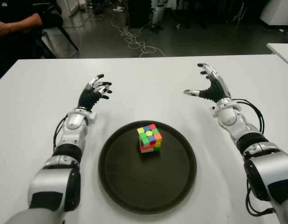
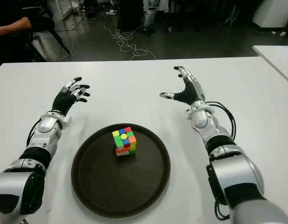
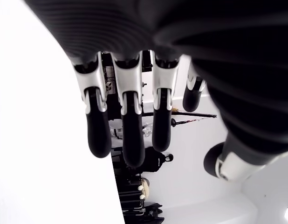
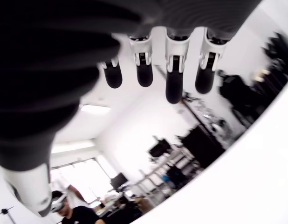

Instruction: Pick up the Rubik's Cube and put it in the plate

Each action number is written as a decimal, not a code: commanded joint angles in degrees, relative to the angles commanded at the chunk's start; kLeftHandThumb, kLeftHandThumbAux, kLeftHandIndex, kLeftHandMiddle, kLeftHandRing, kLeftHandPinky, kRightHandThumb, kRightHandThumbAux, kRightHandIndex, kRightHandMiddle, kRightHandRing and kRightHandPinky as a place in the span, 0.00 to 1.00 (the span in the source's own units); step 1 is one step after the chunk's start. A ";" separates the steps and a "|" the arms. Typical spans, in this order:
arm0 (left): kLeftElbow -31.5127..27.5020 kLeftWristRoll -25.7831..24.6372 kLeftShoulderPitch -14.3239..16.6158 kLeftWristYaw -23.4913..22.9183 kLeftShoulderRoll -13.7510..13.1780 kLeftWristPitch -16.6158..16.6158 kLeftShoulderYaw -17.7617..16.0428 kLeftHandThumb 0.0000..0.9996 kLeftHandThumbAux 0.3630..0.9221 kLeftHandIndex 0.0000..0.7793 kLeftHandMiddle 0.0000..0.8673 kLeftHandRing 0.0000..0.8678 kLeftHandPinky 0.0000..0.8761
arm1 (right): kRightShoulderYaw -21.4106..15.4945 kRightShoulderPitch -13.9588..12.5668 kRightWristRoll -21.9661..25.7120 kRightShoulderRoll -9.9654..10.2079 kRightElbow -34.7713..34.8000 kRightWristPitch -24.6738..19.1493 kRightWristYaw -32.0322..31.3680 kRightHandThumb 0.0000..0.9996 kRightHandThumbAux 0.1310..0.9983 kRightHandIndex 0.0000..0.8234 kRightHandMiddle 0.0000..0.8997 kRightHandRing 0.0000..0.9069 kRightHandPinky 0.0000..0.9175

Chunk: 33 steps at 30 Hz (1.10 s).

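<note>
Far left, beyond the table edge, a seated person's arm point(image 1: 13, 24) is showing. The left hand point(image 1: 93, 92) is hovering over the white table point(image 1: 148, 88), left of and behind the plate, fingers point(image 3: 127, 135) spread loosely and holding nothing; its wrist view is showing them extended with only open space between. At centre, the dark round plate point(image 1: 116, 182) is lying flat on the table, and the Rubik's Cube point(image 1: 149, 137) is sitting upright inside it, toward the plate's far half, a yellow centre on its top face, apart from both hands. To the right, the right hand point(image 1: 210, 84) is raised above the table behind the plate's right side, fingers point(image 4: 174, 86) stretched wide, thumb pointing inward, gripping nothing. Cables point(image 1: 134, 39) are trailing on the floor behind.
</note>
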<state>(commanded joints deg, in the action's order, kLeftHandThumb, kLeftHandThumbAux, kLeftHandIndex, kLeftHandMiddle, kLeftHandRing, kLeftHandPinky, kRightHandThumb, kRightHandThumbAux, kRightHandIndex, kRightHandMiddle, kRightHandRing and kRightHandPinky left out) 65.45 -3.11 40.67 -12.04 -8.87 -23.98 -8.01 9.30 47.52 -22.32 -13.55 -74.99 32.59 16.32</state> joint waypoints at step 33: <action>1.32 0.78 0.91 0.86 -0.44 -0.02 0.15 0.32 0.42 0.15 0.35 0.43 0.50 | -15.67 0.78 20.94 8.32 4.67 -7.51 -15.58 0.10 0.66 0.19 0.23 0.30 0.39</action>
<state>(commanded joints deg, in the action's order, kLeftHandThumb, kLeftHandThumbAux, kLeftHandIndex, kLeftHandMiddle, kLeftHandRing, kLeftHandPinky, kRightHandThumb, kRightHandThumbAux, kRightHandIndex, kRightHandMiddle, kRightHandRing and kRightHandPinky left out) 66.77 -2.33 41.59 -11.18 -9.31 -24.00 -7.86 -6.37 48.30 -1.38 -5.23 -70.32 25.08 0.74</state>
